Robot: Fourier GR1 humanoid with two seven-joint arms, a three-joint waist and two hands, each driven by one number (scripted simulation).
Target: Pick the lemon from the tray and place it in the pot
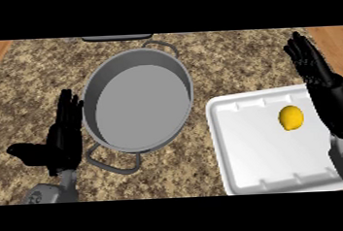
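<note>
The small yellow oval lemon (290, 117) lies on the flat floor of the white rectangular foam tray (233, 153), in the tray's upper right part, clear of the rim and with nothing holding it. Just to its right, the robot's black right hand (320, 84) reaches up along the tray's right edge, fingers straight and slightly spread, open and holding nothing; its palm is close beside the lemon without visibly touching it. The tray sits at the lower right of the speckled brown granite counter (229, 56). To the tray's left, near its upper left corner, stands the large round grey metal pot (141, 101), with loop handles at its far and near sides and nothing inside. Just left of the pot is the black left hand (64, 136), open as well, fingers straight and pointing away, thumb stuck out to the left. A dark flat object (117, 37) shows at the counter's far edge
</note>
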